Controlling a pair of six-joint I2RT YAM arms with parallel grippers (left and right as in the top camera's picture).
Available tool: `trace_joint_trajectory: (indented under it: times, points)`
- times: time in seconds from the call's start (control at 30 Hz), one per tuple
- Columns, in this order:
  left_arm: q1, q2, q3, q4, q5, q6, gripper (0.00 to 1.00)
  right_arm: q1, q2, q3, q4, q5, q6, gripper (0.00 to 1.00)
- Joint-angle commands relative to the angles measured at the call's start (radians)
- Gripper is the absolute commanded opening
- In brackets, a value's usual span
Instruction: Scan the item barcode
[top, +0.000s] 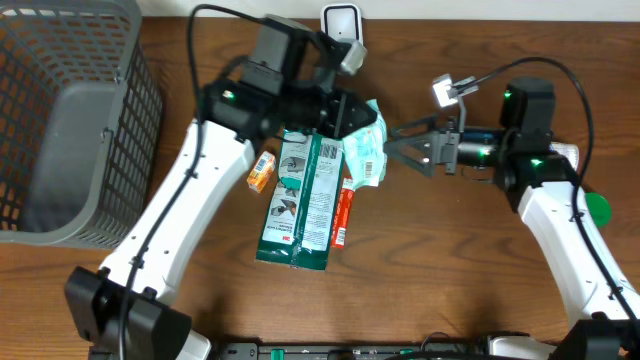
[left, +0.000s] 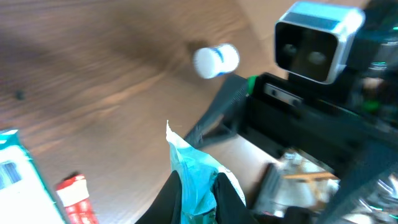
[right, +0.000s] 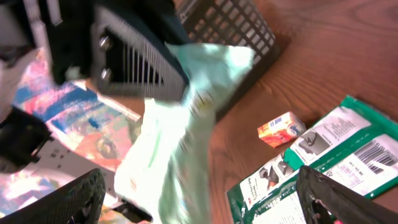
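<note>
Wooden table (top: 470, 260), both arms extended toward its middle.
Left gripper (top: 352, 118) angled rightward, clamped on pale green packet (top: 366, 150) above the tabletop; right gripper (top: 398, 146) level, facing packet, jaws spread, holding nothing.

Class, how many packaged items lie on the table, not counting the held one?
3: a green packet in the middle, a small orange box left of it, a red pack right of it. More may be hidden.
</note>
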Motion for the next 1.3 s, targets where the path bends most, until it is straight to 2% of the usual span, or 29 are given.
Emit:
trace_joint_trajectory:
  times: [0.0, 0.13, 0.27, 0.43, 0.5, 0.67, 0.77, 0.97, 1.1, 1.27]
  points:
    - [0.056, -0.002, -0.002, 0.008, 0.279, 0.004, 0.07, -0.029, -0.011, 0.005, 0.008, -0.134, -0.084, 0.91]
    - [0.072, -0.002, -0.002, 0.009, 0.367, 0.015, 0.07, -0.017, -0.011, 0.005, 0.03, -0.171, -0.084, 0.78]
    - [0.071, -0.002, -0.002, 0.011, 0.371, 0.015, 0.07, 0.021, -0.011, 0.005, 0.06, -0.195, -0.084, 0.63]
    - [0.071, -0.002, -0.002, 0.01, 0.419, 0.031, 0.08, 0.063, -0.011, 0.005, 0.154, -0.22, -0.064, 0.52]
    - [0.071, -0.002, -0.002, 0.01, 0.434, 0.053, 0.07, 0.076, -0.011, 0.005, 0.212, -0.219, -0.007, 0.45]
    - [0.071, -0.002, -0.002, 0.003, 0.434, 0.096, 0.08, 0.103, -0.012, 0.005, 0.359, -0.219, 0.166, 0.41]
    - [0.071, -0.002, -0.002, 0.003, 0.434, 0.098, 0.07, 0.101, -0.012, 0.005, 0.449, -0.217, 0.257, 0.33]
    - [0.071, -0.002, -0.002, 0.003, 0.434, 0.098, 0.08, 0.101, -0.012, 0.005, 0.517, -0.196, 0.33, 0.29]
    - [0.072, -0.002, -0.002, 0.003, 0.434, 0.098, 0.07, 0.101, -0.012, 0.005, 0.517, -0.202, 0.354, 0.38]
    - [0.072, -0.002, -0.002, 0.003, 0.433, 0.098, 0.07, 0.101, -0.012, 0.005, 0.531, -0.154, 0.432, 0.41]
